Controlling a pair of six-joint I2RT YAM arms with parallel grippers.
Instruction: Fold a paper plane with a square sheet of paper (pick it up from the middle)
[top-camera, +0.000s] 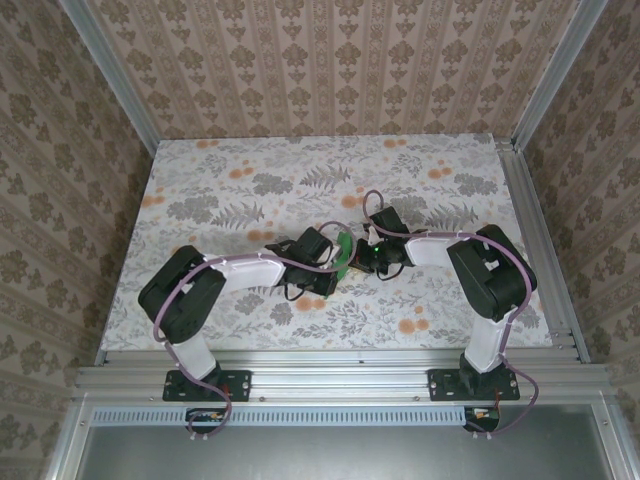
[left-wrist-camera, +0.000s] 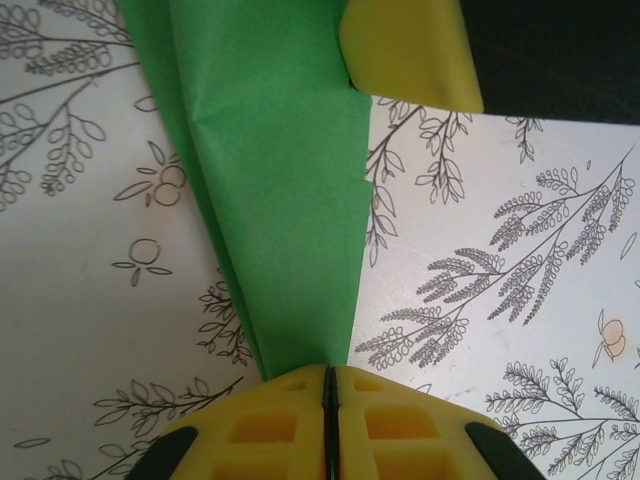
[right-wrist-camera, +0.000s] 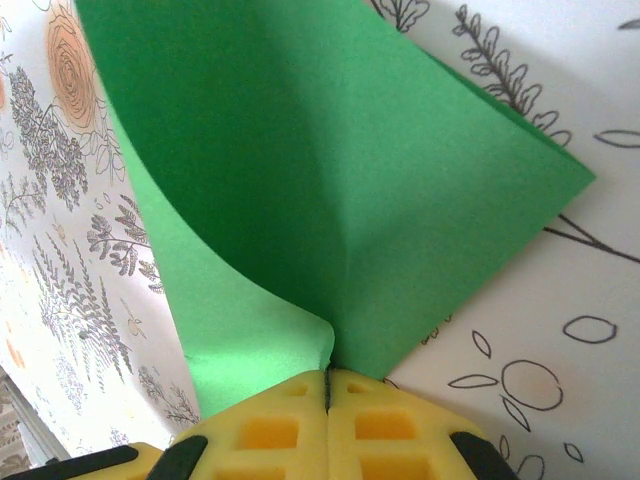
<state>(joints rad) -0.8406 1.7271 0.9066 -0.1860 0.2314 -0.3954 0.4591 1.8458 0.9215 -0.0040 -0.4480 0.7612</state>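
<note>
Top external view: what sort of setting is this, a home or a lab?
Probably a lab test booth: aluminium frame, wallpapered panels around a floral table, left arm and right arm bolted at its near edge.

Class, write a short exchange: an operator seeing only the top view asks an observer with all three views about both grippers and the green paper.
Operator: From above, the arms hide the fingertips. Is the left gripper shut on the paper?
Observer: Not quite, its jaws are still slightly open at the paper's narrow end.
Operator: And the right gripper?
Observer: Shut on it, at a bend in the sheet.
</note>
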